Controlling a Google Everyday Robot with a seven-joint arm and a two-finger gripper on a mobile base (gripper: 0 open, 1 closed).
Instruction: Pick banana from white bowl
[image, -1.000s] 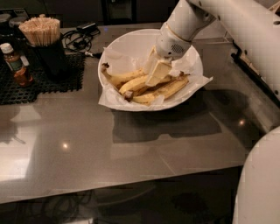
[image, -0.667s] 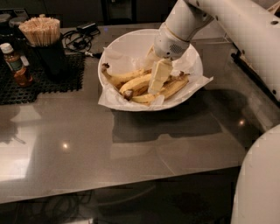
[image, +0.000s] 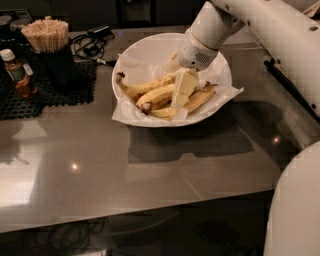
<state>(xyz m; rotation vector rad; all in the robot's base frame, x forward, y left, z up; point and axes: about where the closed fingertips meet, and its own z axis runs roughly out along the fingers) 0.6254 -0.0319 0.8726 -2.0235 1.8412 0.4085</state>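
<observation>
The white bowl (image: 150, 45), lined with crinkled white paper, stands at the back middle of the grey table. Several bananas lie in it. The thick yellow banana (image: 157, 95) with a small dark tip lies across the middle, between a slimmer one behind it (image: 142, 87) and a speckled one in front (image: 200, 100). My gripper (image: 183, 94) reaches down into the bowl from the upper right and sits right at the thick banana's right end, hiding that part of it. The bananas all rest in the bowl.
A black cup of wooden sticks (image: 47, 47) stands on a black mesh mat (image: 45, 95) at the back left, with a small sauce bottle (image: 17, 75) beside it. Black cables (image: 92, 42) lie to the left of the bowl. My white arm (image: 270, 35) spans the right side.
My gripper has come down a little further into the bowl, onto the bananas. The bananas and the bowl have not moved.
</observation>
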